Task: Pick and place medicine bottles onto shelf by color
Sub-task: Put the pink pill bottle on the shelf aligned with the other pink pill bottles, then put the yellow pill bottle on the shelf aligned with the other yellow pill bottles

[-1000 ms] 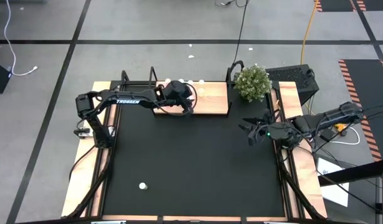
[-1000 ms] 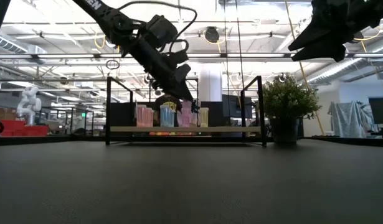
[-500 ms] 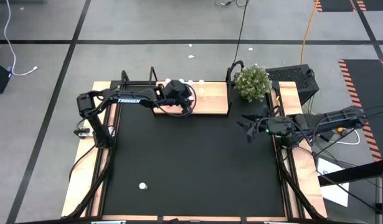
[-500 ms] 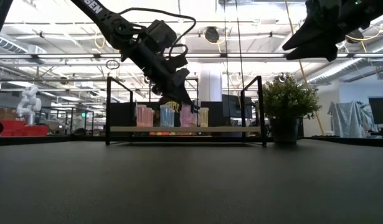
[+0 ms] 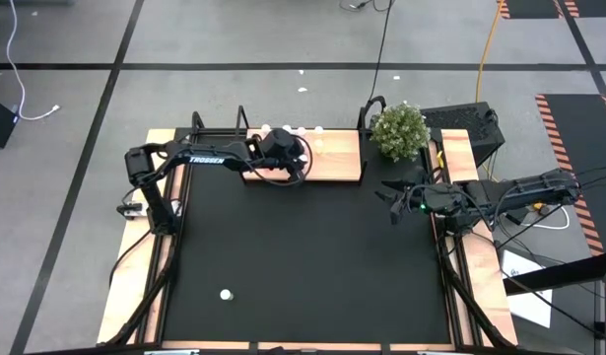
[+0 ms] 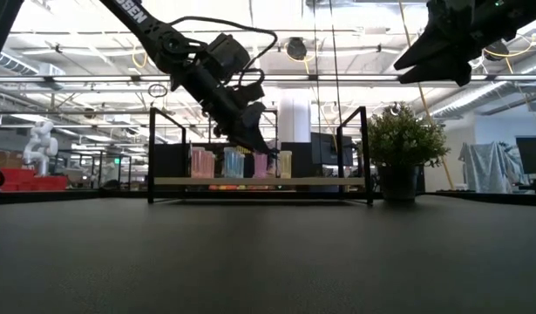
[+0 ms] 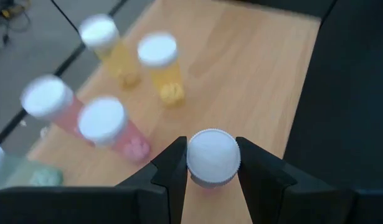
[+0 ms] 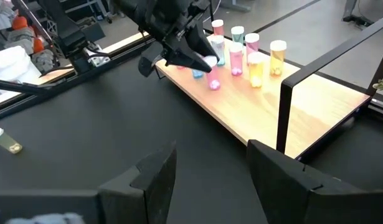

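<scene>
The shelf (image 5: 337, 158) is a light-wood board with black brackets at the table's far edge. On it stand pink (image 7: 110, 124), yellow (image 7: 160, 65) and teal bottles with white caps. My left gripper (image 5: 286, 158) is above the shelf's near edge, shut on a pink bottle (image 8: 213, 79). One more bottle (image 5: 225, 294) stands upright on the black mat near the front left. My right gripper (image 5: 389, 205) is open and empty, raised above the table's right side. My left gripper pinches the pink bottle between its two fingers, one on either side just below the white cap (image 7: 213, 157). The fingers slant down from above. The bottle stays upright at the shelf's near edge; whether its bottom touches the board, I cannot tell.
A potted plant (image 5: 399, 130) stands at the far right beside the shelf. The shelf's black bracket post (image 8: 284, 112) rises at its end. The black mat (image 5: 312, 256) covers most of the table.
My left gripper has lowered slightly toward the shelf, still shut on the pink bottle. My right gripper has drifted a little toward the far edge and then kept still.
</scene>
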You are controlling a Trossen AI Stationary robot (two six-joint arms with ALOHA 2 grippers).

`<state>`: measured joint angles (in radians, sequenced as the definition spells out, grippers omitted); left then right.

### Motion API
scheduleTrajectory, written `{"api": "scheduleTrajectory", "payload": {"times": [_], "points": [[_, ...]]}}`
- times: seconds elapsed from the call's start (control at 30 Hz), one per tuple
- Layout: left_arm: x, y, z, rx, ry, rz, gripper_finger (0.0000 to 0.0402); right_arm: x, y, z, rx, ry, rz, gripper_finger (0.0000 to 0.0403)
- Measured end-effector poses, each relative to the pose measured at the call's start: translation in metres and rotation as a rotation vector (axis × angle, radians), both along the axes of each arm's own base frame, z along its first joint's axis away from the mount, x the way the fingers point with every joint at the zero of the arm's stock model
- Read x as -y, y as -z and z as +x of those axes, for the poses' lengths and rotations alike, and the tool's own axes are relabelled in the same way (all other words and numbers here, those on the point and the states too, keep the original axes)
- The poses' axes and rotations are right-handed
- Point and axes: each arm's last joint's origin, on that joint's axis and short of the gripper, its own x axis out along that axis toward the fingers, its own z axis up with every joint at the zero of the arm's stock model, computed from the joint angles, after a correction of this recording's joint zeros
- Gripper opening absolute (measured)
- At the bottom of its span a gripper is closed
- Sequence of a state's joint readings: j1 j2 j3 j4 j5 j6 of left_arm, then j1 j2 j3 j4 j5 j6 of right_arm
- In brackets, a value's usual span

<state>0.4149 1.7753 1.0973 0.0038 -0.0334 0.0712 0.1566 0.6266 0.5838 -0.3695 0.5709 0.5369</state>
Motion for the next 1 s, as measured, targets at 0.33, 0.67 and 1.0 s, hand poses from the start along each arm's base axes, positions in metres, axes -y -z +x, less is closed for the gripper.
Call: {"api": "scheduleTrajectory", "payload": {"times": [0.33,0.67,1.0], "points": [[0.000,0.002,0.000,-0.006,-0.003,-0.008,0.0127,0.000,0.000,0.000,0.014,0.010,0.023,0.0192],[0.000,0.001,0.000,-0.002,-0.010,-0.005,0.0191,-0.001,0.000,0.000,0.023,-0.002,0.056,0.0193],[0.004,-0.040,0.001,0.035,0.027,0.082,0.0302,-0.004,-0.005,0.008,0.071,-0.122,0.091,0.0193]]}}
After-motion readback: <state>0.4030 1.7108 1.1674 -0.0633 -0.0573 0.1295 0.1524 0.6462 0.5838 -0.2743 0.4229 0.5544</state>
